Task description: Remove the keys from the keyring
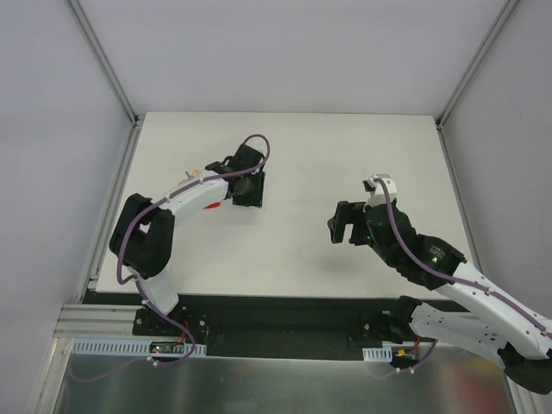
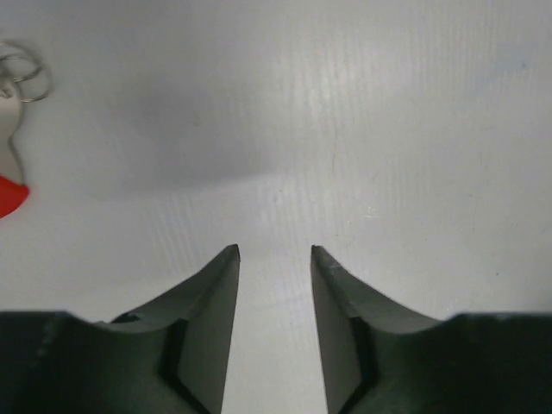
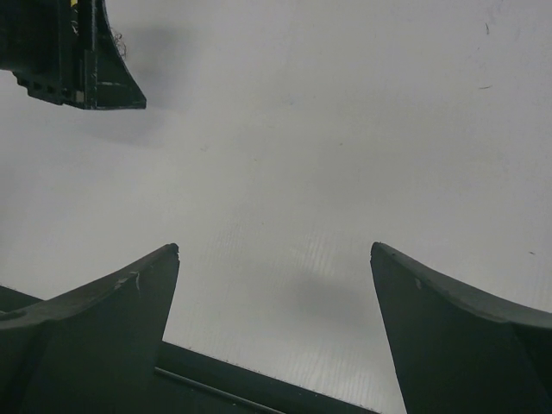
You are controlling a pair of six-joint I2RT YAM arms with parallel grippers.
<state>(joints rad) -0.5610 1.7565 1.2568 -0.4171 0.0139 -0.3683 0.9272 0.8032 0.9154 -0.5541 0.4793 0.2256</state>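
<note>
Your left arm (image 1: 159,220) was folded at the elbow and reached across the table (image 1: 345,147), with its claw (image 2: 274,252) pointing down over the surface. Its dark, wedge-shaped fingers (image 2: 211,319) stood a narrow gap apart, with nothing between them. Your right arm (image 1: 448,267) extended from the near right corner. Its claw (image 3: 274,250) was spread wide and empty above the table. The keys (image 1: 214,205) lay flat on the table just beside the left claw. Silvery metal and a red plastic head cover showed at the left edge of the left wrist view. The keyring (image 2: 26,76), made of thin wire loops, lay next to that silvery metal. The table surface was white and faintly ribbed.
</note>
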